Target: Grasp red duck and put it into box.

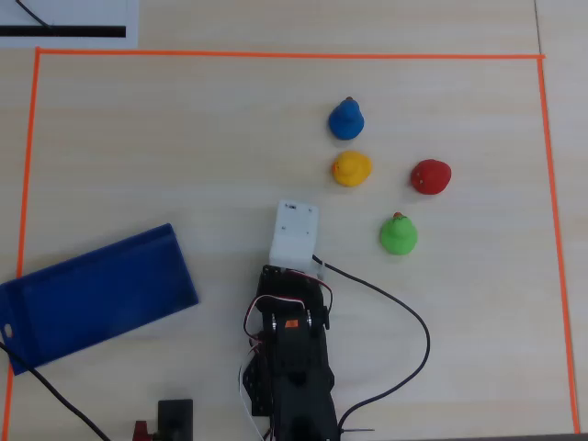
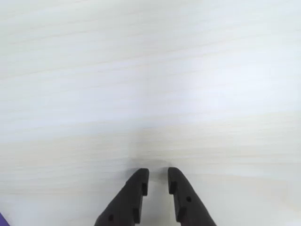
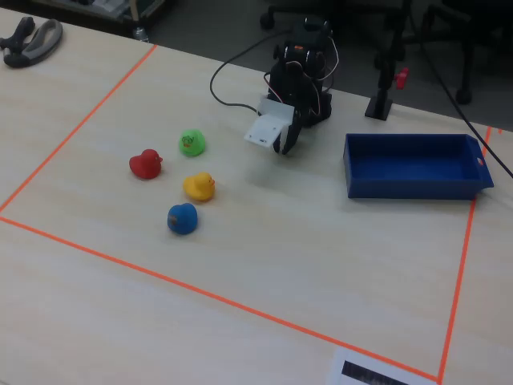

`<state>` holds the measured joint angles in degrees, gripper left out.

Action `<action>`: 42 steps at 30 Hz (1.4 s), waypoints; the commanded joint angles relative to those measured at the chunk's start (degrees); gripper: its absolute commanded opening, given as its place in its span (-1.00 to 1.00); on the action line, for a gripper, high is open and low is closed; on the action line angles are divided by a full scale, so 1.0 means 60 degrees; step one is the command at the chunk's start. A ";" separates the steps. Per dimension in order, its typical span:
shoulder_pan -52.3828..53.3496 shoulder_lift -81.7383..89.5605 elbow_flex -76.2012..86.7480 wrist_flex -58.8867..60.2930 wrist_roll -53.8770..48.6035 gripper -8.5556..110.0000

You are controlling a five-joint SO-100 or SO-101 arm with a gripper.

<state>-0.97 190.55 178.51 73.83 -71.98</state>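
Note:
The red duck (image 1: 430, 176) stands on the light wood table, right of the yellow duck in the overhead view and at the far left of the group in the fixed view (image 3: 145, 164). The dark blue box (image 1: 101, 294) lies at the lower left of the overhead view and at the right in the fixed view (image 3: 401, 186), with nothing in it. My gripper (image 2: 158, 175) (image 3: 285, 146) points down over bare table between ducks and box. Its jaws stand a narrow gap apart with nothing between them. In the overhead view the white wrist housing (image 1: 294, 234) hides the fingers.
A blue duck (image 1: 346, 119), a yellow duck (image 1: 352, 168) and a green duck (image 1: 399, 234) stand close to the red one. Orange tape (image 1: 276, 55) frames the work area. A black cable (image 1: 409, 317) loops right of the arm base. A small black stand (image 3: 378, 104) is behind the box.

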 commanded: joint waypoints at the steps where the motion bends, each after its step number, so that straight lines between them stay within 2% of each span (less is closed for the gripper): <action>1: 0.0000 -0.0132 -0.0044 0.0205 0.0000 -0.82; 12: -0.0029 -0.0132 -0.0044 0.0146 -0.0146 -0.85; 17: 0.1216 -0.0732 -0.0483 -0.1714 -0.0703 -0.65; 20: 0.1978 -0.2153 -0.2241 -0.2373 -0.1011 -0.55; 24: 0.2944 -0.5332 -0.6519 -0.2124 -0.0996 -0.37; 27: 0.4160 -0.7632 -0.9917 -0.1802 -0.1113 -0.32; 30: 0.5229 -0.8936 -1.1865 -0.2300 -0.1479 -0.30; 34: 0.6504 -1.0078 -1.3096 -0.2886 -0.1919 -0.30; 42: 0.8423 -1.1455 -1.3096 -0.4395 -0.2681 -0.29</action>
<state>47.37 123.66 102.92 50.45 -86.92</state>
